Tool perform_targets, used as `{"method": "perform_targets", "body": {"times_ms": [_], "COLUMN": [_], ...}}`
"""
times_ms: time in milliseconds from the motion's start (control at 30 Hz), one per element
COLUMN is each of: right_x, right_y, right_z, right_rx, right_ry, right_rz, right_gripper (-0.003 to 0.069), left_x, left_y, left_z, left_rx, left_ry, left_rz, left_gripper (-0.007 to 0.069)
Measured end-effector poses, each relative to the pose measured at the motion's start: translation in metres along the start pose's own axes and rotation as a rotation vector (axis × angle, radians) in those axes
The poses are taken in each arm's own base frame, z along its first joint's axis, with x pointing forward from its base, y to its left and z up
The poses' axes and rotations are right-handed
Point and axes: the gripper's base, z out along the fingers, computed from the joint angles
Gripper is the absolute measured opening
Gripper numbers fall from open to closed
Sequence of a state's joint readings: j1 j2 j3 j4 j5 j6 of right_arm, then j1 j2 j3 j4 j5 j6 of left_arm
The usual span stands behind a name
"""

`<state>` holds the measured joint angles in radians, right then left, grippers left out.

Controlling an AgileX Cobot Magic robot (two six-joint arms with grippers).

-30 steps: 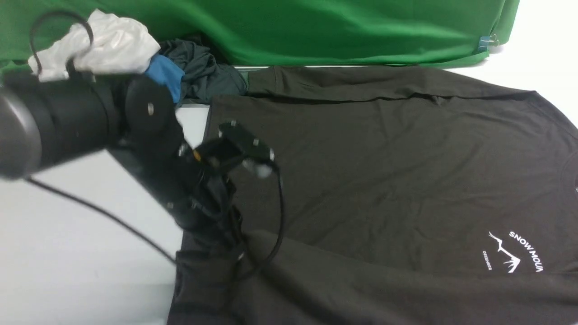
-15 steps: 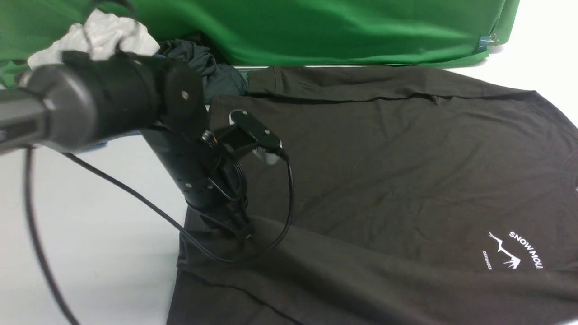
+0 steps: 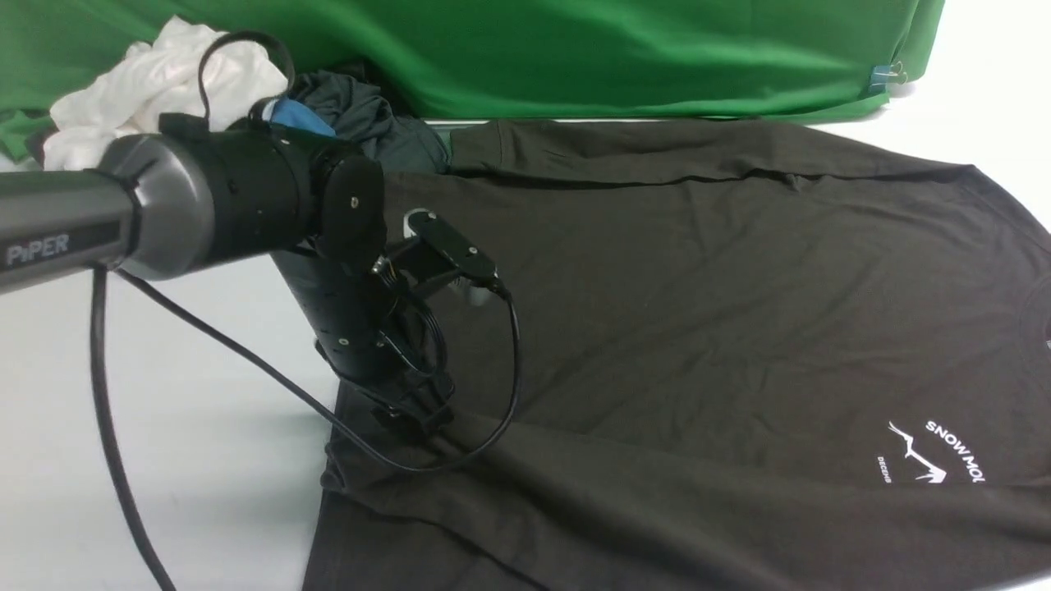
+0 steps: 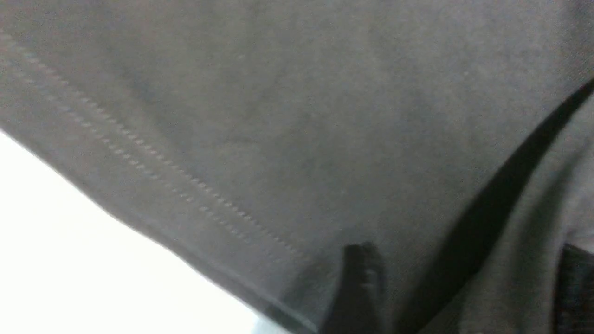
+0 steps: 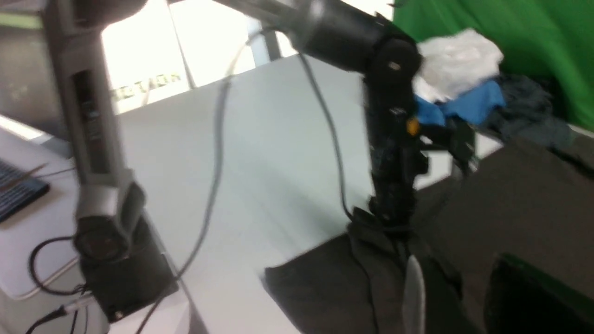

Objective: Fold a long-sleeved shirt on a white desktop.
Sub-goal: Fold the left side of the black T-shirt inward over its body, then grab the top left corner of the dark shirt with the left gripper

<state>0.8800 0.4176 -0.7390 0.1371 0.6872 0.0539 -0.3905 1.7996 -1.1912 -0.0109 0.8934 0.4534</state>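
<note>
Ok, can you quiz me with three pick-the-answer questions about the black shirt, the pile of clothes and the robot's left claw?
1. Where is the pile of clothes?
A) on the shirt's chest
B) at the far left, against the green cloth
C) under the left claw

2. What colour is the print on the long-sleeved shirt?
A) white
B) red
C) yellow

3. How is the left claw?
A) shut tight
B) lifted high in the air
C) open, down at the shirt's hem

Answers:
1 B: the front view shows the pile bunched up at the far left, right by the green cloth.
2 A: the mountain drawing and its letters are white on the dark shirt.
3 C: the left wrist view shows its fingers standing apart, right at the stitched hem.
</note>
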Motion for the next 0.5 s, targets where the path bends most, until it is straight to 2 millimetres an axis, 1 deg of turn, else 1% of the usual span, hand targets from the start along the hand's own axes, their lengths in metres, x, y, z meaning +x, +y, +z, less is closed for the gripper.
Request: {"method": "perform_targets", "body": {"times_ms": [33,67,100,133,200,233,300,367,400,433,467,500], "right_x": [0.000,0.002,0.002,0.004,0.006,0.006,0.007,0.008,0.008,0.008,0.008,0.008], "right_y": [-0.002,-0.005,-0.005,-0.009,-0.013,-0.015,-0.017,-0.018,-0.018,-0.019,-0.021,-0.022], "right_z": [0.002,0.005,0.006,0.011,0.018,0.021,0.030,0.038,0.038,0.044,0.050,0.054], "right_rx": [0.019,0.058,0.059,0.100,0.143,0.156,0.174,0.182,0.182,0.189,0.199,0.210], "right_ry": [0.012,0.041,0.046,0.082,0.131,0.147,0.185,0.221,0.220,0.238,0.256,0.269], "right_rz": [0.016,0.046,0.053,0.060,0.060,0.053,0.027,-0.012,-0.016,-0.036,-0.047,-0.046], "right_gripper": [0.0206,0.0209,0.0209,0.0211,0.0214,0.0216,0.0218,0.0219,0.0220,0.0220,0.0220,0.0220], "left_x": [0.000,0.001,0.001,0.001,0.004,0.007,0.011,0.016,0.015,0.018,0.019,0.020], "left_y": [0.001,0.004,0.005,0.009,0.013,0.014,0.015,0.014,0.013,0.009,0.003,-0.004], "left_z": [-0.007,-0.020,-0.021,-0.038,-0.062,-0.073,-0.087,-0.092,-0.092,-0.090,-0.087,-0.084], "left_rx": [-0.023,-0.067,-0.074,-0.131,-0.216,-0.250,-0.290,-0.290,-0.287,-0.239,-0.172,-0.105], "left_ry": [-0.010,-0.028,-0.030,-0.060,-0.107,-0.127,-0.144,-0.129,-0.130,-0.106,-0.088,-0.089], "left_rz": [-0.005,-0.015,-0.018,-0.053,-0.094,-0.099,-0.108,-0.116,-0.118,-0.137,-0.141,-0.148], "left_gripper": [0.0582,0.0630,0.0630,0.0654,0.0648,0.0627,0.0551,0.0412,0.0395,0.0265,0.0157,0.0106]}}
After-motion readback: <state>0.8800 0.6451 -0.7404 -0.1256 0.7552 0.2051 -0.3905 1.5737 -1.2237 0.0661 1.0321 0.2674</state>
